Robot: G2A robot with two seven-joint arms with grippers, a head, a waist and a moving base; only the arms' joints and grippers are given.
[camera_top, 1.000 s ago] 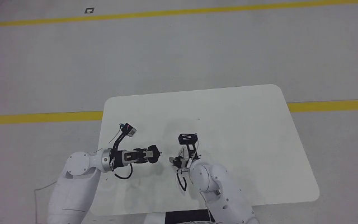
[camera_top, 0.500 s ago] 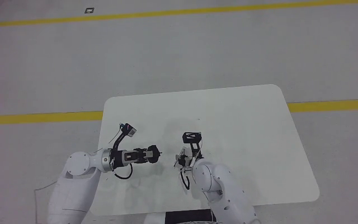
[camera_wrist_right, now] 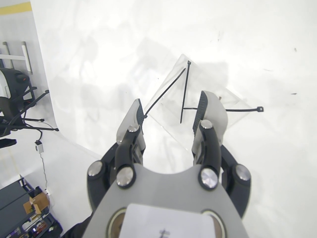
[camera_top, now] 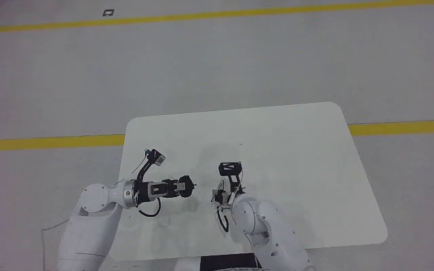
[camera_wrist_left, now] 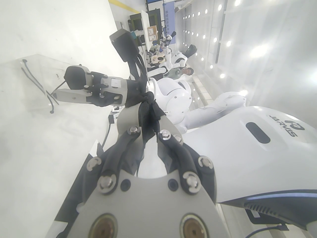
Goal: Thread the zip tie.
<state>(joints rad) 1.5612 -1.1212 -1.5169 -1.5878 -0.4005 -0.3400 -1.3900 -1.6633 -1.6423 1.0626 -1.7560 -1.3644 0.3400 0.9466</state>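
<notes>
Currently the right gripper (camera_wrist_right: 171,100) hangs with its two fingers spread wide over a clear square plastic plate (camera_wrist_right: 171,85) that lies on the white rounded table (camera_top: 305,149). Three thin black plastic zip ties (camera_wrist_right: 185,87) lie on that plate: one sticks out past its edge, and the end of another reaches the tip of one right finger. Near it, toward the table's left side, the left gripper (camera_wrist_left: 148,99) points at the right one with its fingers drawn together; whether they pinch anything I cannot tell

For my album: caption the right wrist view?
Open right gripper above thin black plastic zip ties on a clear sheet.
</notes>
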